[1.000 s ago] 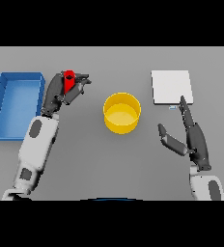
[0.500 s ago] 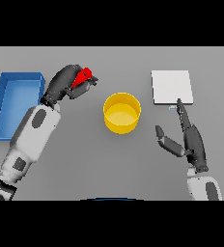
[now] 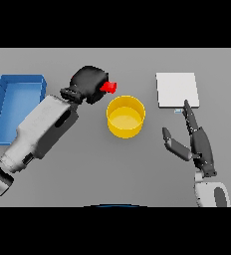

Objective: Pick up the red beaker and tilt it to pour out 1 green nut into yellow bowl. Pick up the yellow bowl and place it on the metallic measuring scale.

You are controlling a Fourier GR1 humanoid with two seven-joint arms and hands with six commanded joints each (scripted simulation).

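Note:
My left hand [image 3: 89, 81] is curled round the red beaker [image 3: 108, 87], of which only a small red end shows past the fingers. The beaker is held tipped on its side, its end pointing right, just above and left of the yellow bowl [image 3: 126, 116]. The bowl stands at the table's middle. I cannot see a green nut. The metallic measuring scale [image 3: 176, 89], a pale square plate, lies at the back right. My right hand [image 3: 197, 143] rests open to the right of the bowl, fingertips near the scale's front edge.
A blue tray [image 3: 8, 102] lies at the left edge, behind my left forearm [image 3: 43, 129].
My left hand has carried the red beaker up and to the right, toward the bowl, tipping it over. The right hand has stayed in nearly the same place.

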